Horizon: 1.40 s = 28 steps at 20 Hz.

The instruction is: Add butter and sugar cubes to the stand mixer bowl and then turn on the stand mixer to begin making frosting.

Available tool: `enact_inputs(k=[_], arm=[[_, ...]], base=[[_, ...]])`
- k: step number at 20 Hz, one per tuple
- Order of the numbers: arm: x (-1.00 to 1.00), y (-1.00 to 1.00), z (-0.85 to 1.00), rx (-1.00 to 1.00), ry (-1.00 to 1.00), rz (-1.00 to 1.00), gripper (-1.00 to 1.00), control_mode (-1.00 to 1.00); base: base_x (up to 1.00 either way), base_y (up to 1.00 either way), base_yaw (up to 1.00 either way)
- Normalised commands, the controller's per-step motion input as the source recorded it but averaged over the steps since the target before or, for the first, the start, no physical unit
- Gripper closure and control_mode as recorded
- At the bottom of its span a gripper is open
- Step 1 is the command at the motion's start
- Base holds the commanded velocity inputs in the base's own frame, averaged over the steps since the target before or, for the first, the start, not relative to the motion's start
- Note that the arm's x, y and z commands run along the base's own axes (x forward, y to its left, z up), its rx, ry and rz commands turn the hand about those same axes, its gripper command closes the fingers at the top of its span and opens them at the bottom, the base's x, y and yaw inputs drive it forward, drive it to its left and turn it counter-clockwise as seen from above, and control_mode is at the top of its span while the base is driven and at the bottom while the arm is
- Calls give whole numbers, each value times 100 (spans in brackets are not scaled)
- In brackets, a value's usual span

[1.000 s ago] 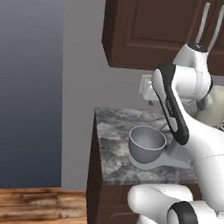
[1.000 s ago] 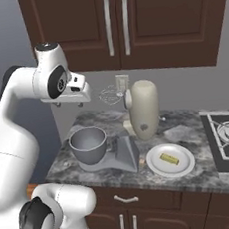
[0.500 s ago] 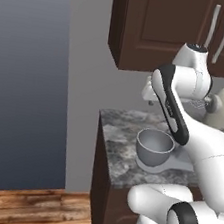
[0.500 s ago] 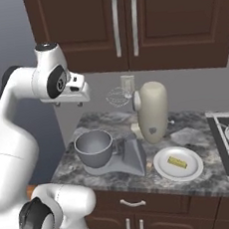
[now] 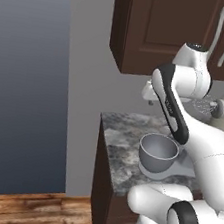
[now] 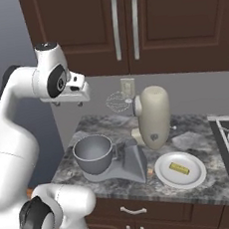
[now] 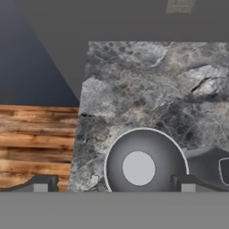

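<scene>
Both base views have slid sideways since a second ago; the cameras moved, not the things. Over the grey marbled counter (image 6: 113,181), the pincer (image 7: 112,182) hangs with jaws spread wide, empty, above the stand mixer bowl (image 6: 94,152). Butter (image 6: 178,167) lies on a white plate (image 6: 165,177) beside the stand mixer (image 6: 152,117). Dark cabinets (image 6: 127,27) hang above; wood floor (image 7: 38,143) lies below.

The white arm is raised from the base in a tall arch — the upper links are carried up and the wrist is folded forward at the top. The hand is held level, high up, with the pincer (image 6: 68,103) pointed downward. Its two dark fingertips (image 7: 41,184) are set wide apart — nothing is gripped between them and nothing is touched by either. The arm's dark joints are seen at elbow and base.
</scene>
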Motion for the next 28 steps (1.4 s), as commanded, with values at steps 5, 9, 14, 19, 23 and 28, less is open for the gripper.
enact_inputs(k=[5, 9, 14, 19, 23, 28], arm=[[0, 0, 0, 0, 0, 0, -100, 100], [0, 0, -6, -1, 0, 0, -100, -100], [-25, 13, -48, -9, 1, 1, -100, -100], [-55, 18, -37, -4, 0, 4, -100, -100], [-72, 0, -6, 0, -12, 1, -100, -100], [-98, -2, -1, 1, -20, -5, -100, -100]], base=[[0, 0, 0], [0, 0, 0], [0, 0, 0], [0, 0, 0], [0, 0, 0], [0, 0, 0]])
